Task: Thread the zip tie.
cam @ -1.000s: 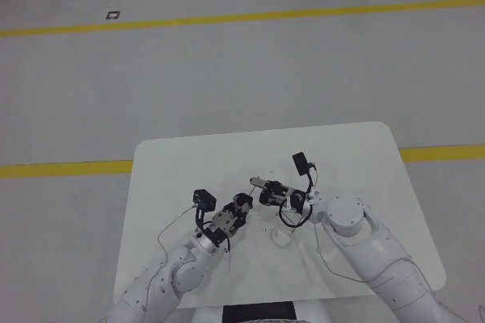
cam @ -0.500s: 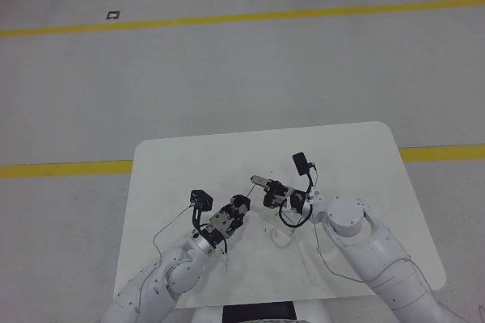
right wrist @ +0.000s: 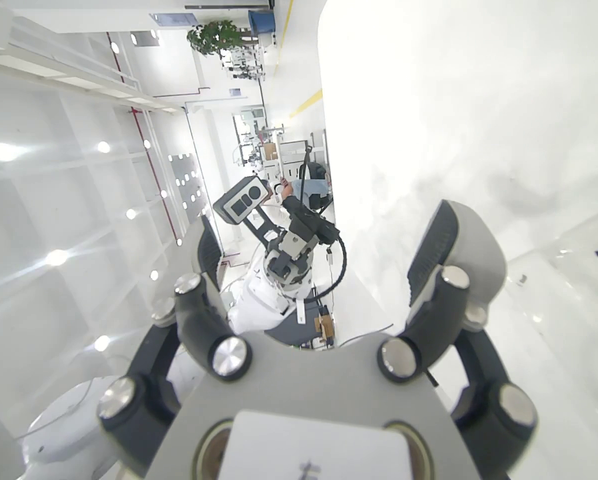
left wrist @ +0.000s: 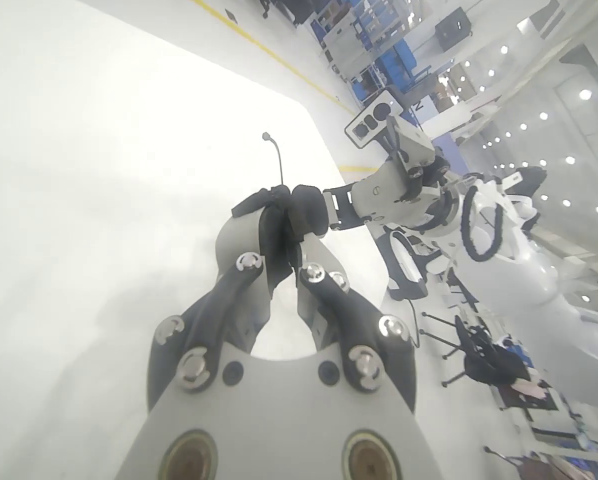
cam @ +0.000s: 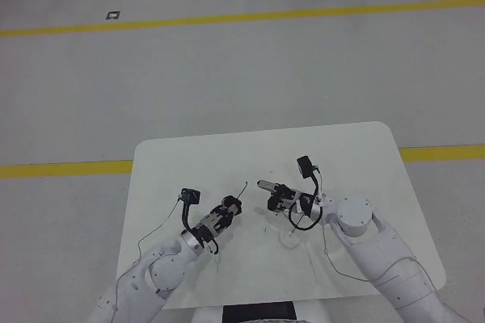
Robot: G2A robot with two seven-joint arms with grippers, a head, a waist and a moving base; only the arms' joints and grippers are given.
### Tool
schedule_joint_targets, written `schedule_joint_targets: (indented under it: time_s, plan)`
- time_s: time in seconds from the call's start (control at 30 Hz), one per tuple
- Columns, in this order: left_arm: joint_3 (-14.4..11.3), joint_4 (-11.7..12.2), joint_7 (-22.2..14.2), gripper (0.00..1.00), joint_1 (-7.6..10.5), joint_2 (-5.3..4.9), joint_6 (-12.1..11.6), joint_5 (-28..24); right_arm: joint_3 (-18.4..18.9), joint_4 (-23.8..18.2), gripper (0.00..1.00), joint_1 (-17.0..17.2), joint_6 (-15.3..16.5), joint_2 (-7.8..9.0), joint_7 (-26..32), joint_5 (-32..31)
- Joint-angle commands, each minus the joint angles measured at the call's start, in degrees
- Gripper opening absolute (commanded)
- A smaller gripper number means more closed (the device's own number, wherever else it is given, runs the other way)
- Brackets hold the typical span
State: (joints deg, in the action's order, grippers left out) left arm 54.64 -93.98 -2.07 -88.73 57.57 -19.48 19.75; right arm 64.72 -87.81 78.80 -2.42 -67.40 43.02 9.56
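Observation:
A thin black zip tie (left wrist: 279, 162) sticks out of my left gripper (left wrist: 284, 197), which is shut on it; its small head end (left wrist: 266, 136) points away over the white table. In the top view the left gripper (cam: 226, 211) sits left of the table's middle, with the zip tie (cam: 241, 192) slanting up toward the right. My right gripper (cam: 268, 190) hovers a short way to the right of the tie's tip, apart from it. Its fingers (right wrist: 436, 242) stand wide open with nothing between them.
The white table (cam: 347, 153) has rounded corners and bare room at its back and on both sides. A thin pale loop (cam: 287, 237) and a small dark speck (cam: 265, 228) lie on it below the right gripper. Grey floor with yellow lines surrounds the table.
My left gripper has drawn back to the left and nearer the robot with the zip tie. The right gripper shifted slightly right, so the gap between the two has widened.

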Motion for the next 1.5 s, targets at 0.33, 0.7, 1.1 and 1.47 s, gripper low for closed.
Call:
schedule_joint_targets:
  time_s: [0.33,0.7,1.1,1.47]
  plan:
    - [2.5,-3.8,-14.6,0.0,-0.3,-4.39,0.0,-8.7,-1.8,5.1,1.0,-2.8,5.4,-0.01,12.0,4.6]
    - [2.3,-3.1,-17.8,0.0,0.14,-4.4,0.0,-11.8,-1.3,6.7,1.0,-1.9,7.1,0.07,11.8,7.2]
    - [9.2,-8.4,-34.1,0.0,-2.7,-7.01,0.0,-22.4,-2.5,11.7,1.0,-3.8,11.7,-0.17,18.2,13.3]
    - [10.7,-8.7,-37.2,0.0,-3.32,-7.17,0.0,-23.4,-3.5,12.9,1.0,-4.6,12.9,-0.45,19.8,15.2]
